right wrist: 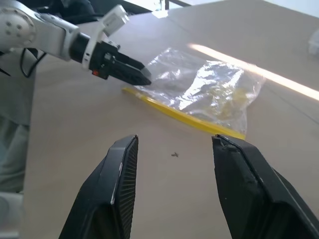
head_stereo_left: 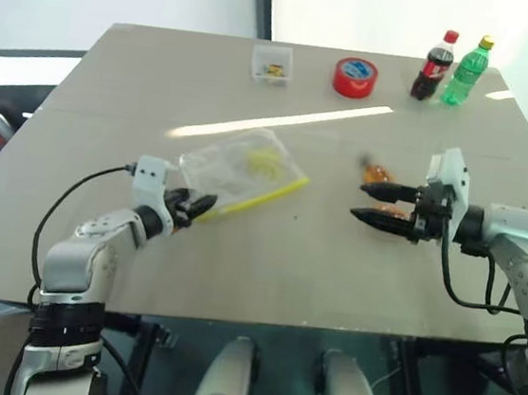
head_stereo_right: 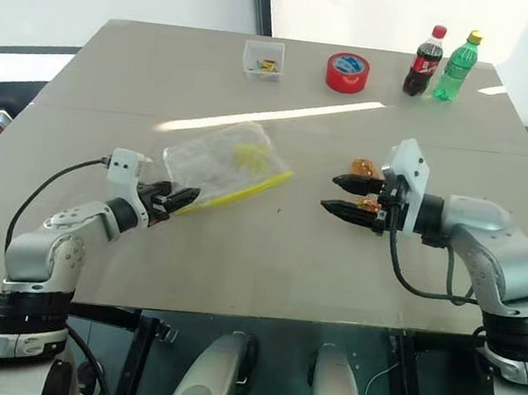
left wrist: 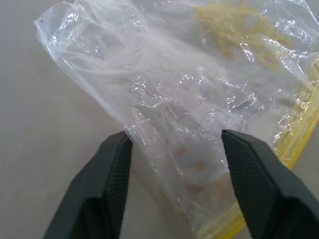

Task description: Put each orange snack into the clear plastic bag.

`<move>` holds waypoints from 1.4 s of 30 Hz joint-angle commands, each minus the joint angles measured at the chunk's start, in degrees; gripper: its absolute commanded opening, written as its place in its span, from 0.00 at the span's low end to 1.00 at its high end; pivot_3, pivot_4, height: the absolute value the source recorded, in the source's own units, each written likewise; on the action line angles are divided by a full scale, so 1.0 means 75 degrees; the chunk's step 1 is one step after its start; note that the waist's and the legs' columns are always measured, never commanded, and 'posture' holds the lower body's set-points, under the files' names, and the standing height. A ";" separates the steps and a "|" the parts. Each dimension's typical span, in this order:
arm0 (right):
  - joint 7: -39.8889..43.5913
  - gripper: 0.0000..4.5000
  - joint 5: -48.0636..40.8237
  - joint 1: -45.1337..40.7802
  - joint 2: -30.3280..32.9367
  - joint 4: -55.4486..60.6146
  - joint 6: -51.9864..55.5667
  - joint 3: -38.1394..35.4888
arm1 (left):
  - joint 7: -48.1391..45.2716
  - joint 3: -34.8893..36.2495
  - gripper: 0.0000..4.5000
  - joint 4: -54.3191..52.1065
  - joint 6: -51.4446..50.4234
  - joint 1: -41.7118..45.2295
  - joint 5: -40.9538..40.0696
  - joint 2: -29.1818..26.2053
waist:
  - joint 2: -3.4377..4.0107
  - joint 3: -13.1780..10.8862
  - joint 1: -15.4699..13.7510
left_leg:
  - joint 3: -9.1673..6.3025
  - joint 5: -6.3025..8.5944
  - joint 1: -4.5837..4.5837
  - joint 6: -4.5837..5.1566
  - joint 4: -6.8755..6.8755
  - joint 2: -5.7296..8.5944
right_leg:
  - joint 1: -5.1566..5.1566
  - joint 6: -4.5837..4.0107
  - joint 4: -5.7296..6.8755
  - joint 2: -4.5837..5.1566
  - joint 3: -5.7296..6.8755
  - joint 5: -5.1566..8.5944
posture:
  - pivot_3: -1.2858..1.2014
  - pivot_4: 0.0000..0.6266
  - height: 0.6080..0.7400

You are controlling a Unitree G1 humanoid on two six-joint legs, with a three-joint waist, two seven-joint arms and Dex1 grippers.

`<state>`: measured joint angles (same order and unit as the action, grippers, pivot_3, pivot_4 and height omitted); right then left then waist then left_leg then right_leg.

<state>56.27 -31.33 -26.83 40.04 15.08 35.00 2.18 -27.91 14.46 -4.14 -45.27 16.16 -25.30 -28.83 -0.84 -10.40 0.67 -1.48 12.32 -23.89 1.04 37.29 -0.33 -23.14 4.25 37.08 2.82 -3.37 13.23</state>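
Observation:
The clear plastic bag (head_stereo_left: 243, 171) lies flat left of the table's middle, its yellow strip toward me and yellowish bits inside. My left gripper (left wrist: 174, 142) stands open, its fingers on either side of the bag's near corner. A faint orange shape shows through the plastic there. One orange snack (head_stereo_left: 374, 175) lies on the table right of centre. A second orange snack (head_stereo_left: 393, 211) shows by the fingers of my right gripper (head_stereo_left: 368, 202), behind them; whether it touches them I cannot tell. The right gripper points toward the bag and is open, with nothing between its fingers in the right wrist view.
Along the far edge stand a small clear tub (head_stereo_left: 271, 65), a red tape roll (head_stereo_left: 355, 77), a cola bottle (head_stereo_left: 434, 66) and a green bottle (head_stereo_left: 466, 73). Bare table (head_stereo_left: 275, 266) lies between my two grippers and toward the near edge.

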 commanded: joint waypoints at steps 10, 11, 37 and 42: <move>-0.1132 0.53 0.3234 -0.0495 -0.0903 -0.0915 -0.2508 0.1952 | -0.0102 -0.0137 0.01 -0.0062 -0.0172 0.0180 -0.0411 0.0403 | 0.0000 0.0000 0.0021 | -0.0003 -0.0001 0.0000 -0.0001 0.0000 0.0003 | -0.0002 0.0001 0.0002 0.0000 0.0002 -0.0001 | 0.52 0.24 1.00; -0.1243 0.53 0.3583 -0.0568 -0.1020 -0.1169 -0.2904 0.2141 | -0.0148 -0.0154 0.01 -0.0220 -0.0218 0.0126 -0.0505 0.0427 | 0.0000 0.0000 0.0026 | -0.0001 -0.0001 0.0001 -0.0002 0.0000 0.0004 | -0.0003 0.0001 0.0002 0.0000 0.0002 -0.0001 | 0.52 0.24 1.00; -0.2230 0.01 0.6219 -0.1743 -0.2297 -0.4550 -0.5621 0.2870 | -0.0397 -0.0644 0.00 -0.1135 -0.0260 -0.0552 -0.0796 0.0396 | -0.0004 0.0002 0.0062 | -0.0041 -0.0002 0.0006 -0.0005 -0.0009 0.0005 | -0.0006 -0.0006 0.0008 0.0001 0.0002 -0.0004 | 0.52 0.24 1.00; -0.2313 0.01 0.6124 -0.1953 -0.2412 -0.4376 -0.5162 0.2610 | -0.0034 -0.0855 0.00 -0.0807 0.0419 -0.0387 -0.0040 0.0290 | -0.0004 0.0002 0.0053 | -0.0043 -0.0002 0.0006 -0.0005 -0.0011 0.0007 | -0.0006 -0.0006 0.0008 0.0000 0.0003 -0.0004 | 0.52 0.24 1.00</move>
<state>39.57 15.41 -39.32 21.95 -20.50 -4.87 24.24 -29.29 8.18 -10.32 -45.19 12.63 -28.20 -25.65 -0.87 -10.39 1.07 -1.80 12.31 -23.84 1.00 37.21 -0.27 -23.18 4.20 37.14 2.82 -3.34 13.20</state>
